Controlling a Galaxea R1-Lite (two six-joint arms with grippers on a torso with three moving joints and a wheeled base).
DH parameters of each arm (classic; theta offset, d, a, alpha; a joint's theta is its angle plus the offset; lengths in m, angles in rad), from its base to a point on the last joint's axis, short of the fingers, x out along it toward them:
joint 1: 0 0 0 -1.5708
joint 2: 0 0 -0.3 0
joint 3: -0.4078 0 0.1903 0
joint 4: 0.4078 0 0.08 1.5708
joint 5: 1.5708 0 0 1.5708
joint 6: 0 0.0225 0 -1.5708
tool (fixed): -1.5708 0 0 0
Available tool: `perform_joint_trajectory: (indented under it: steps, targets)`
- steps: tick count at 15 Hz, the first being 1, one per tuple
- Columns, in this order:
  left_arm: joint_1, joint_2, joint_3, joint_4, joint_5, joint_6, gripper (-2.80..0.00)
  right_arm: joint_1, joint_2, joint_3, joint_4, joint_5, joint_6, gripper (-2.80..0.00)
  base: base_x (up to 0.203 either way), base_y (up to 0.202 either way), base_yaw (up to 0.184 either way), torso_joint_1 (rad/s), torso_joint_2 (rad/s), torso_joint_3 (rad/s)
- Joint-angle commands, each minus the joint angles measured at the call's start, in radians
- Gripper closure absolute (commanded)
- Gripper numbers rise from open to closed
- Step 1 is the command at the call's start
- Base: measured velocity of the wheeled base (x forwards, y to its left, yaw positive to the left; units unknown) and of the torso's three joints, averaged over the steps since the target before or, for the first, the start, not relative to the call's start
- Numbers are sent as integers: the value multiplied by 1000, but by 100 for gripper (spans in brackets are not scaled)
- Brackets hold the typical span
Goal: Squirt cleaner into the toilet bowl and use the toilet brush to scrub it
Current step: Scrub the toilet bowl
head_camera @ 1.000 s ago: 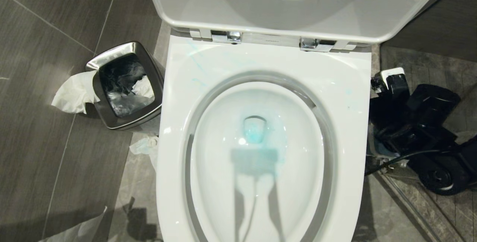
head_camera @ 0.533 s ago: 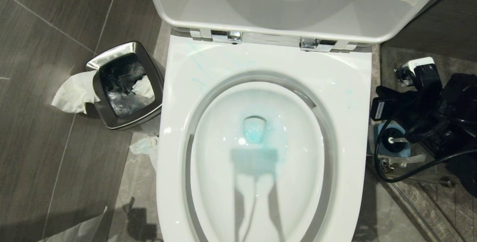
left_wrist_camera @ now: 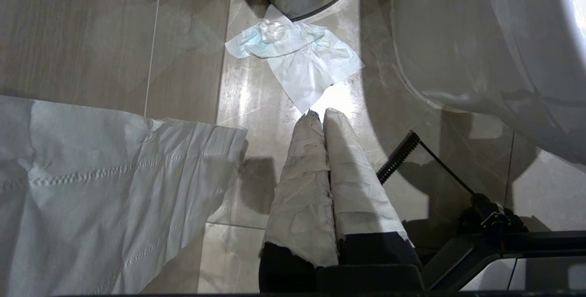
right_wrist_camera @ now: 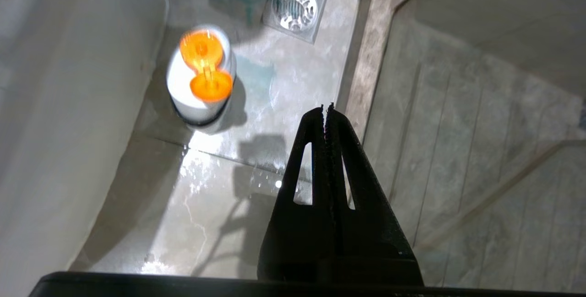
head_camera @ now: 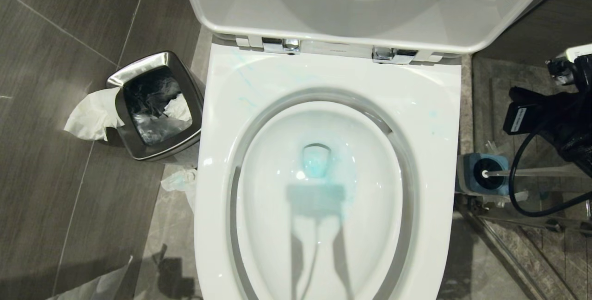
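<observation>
We are taking the toilet bowl as our landmark. The cleaner is already tinting the water at its drain and streaking the rim, so we are judging that the squirting is done and the step in hand is drawing the right tool away from the toilet brush.

The brush is standing in its holder on the floor just to the right of the bowl, its grey handle leaning away from the bowl. The right tool is hanging over the floor to the right of the bowl, its 2 black fingers pressed together with nothing between them. An orange-capped bottle is standing on the floor near it, beside a floor drain.

To do this well, we are advising keeping the fingers clear of the handle while drawing away so the holder is not tipping.

The left tool, wrapped in paper, is parked shut and empty over the floor to the left of the bowl, near a crumpled tissue.
</observation>
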Motion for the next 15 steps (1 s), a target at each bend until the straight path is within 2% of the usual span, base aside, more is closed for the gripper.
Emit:
perform_joint_trajectory:
  steps: [1, 8, 15]
  targets:
    - [0, 0, 2, 0, 0, -1, 0, -3, -61, -6, 15, 2, -3, 0, 0, 0, 0, 0, 0, 0]
    - [0, 0, 2, 0, 0, 1, 0, 0, -357, -37, 294, 19, -1, 0, 0, 0, 0, 0, 0, 0]
    - [0, 0, 2, 0, 0, -1, 0, -1, -702, 10, 640, 158, 0, 0, 0, 0, 0, 0, 0, 0]
